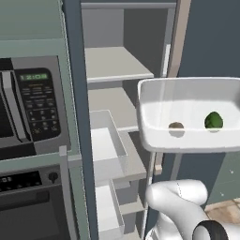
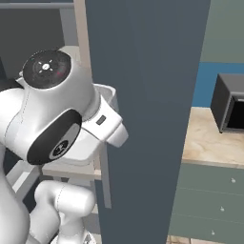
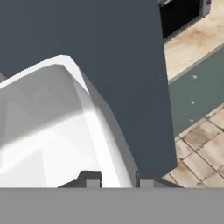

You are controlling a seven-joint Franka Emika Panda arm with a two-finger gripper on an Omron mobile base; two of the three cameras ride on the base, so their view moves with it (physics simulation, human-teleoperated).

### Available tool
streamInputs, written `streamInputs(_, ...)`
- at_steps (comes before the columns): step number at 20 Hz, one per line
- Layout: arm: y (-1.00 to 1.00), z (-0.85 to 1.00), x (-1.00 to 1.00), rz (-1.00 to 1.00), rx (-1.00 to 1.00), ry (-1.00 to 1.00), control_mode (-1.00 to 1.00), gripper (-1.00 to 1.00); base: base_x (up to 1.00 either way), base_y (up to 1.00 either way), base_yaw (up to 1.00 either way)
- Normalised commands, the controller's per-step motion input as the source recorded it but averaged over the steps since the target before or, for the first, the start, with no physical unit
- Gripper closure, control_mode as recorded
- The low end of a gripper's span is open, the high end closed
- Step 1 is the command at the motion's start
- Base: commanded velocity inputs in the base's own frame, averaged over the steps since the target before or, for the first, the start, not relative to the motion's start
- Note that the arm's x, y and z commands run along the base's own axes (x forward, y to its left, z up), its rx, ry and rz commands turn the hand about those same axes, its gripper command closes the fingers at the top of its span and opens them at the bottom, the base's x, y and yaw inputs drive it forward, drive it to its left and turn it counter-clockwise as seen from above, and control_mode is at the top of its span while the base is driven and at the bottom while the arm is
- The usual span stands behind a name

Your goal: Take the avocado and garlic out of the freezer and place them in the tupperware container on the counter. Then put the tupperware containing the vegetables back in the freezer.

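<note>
The white tupperware container (image 1: pixel 157 126) hangs in the air in front of the open freezer (image 1: pixel 117 65). Inside it lie the pale tan garlic (image 1: pixel 176 125) and, to its right, the dark green avocado (image 1: pixel 213 120). In the hand view my gripper (image 3: pixel 118 179) is shut on the tupperware container (image 3: pixel 52 122), one fingertip on each side of its rim wall. The dark blue-grey freezer door (image 2: pixel 143 95) stands right beside the tub. The beige counter (image 2: pixel 209 138) lies to the right, beyond the door.
A black-panelled microwave (image 1: pixel 33 103) and oven (image 1: pixel 28 201) are built in left of the freezer. White bins (image 1: pixel 105 140) and pale shelves sit inside the freezer. A dark appliance (image 2: pixel 231 102) stands on the counter. Tiled floor (image 3: pixel 205 148) lies below the grey-green cabinets.
</note>
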Motion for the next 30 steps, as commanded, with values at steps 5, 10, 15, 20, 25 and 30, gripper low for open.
streamInputs(5,0.23,0.25,-0.17,-0.32,0.07,0.00,-1.00,1.00,0.00,0.00,0.00)
streamInputs(10,0.35,0.15,0.00,-0.39,0.03,-0.02,-1.00,1.00,0.00,0.00,0.00)
streamInputs(15,0.46,0.10,0.00,-0.30,0.01,-0.10,-1.00,1.00,0.00,0.00,0.00)
streamInputs(20,0.31,0.10,0.00,-0.17,0.08,-0.09,-1.00,1.00,0.00,0.00,0.00)
streamInputs(25,0.34,0.01,0.06,-0.03,0.15,-0.01,-1.00,1.00,0.00,0.00,0.00)
streamInputs(30,0.59,0.00,0.00,0.00,0.12,0.00,-1.00,1.00,0.00,0.00,0.00)
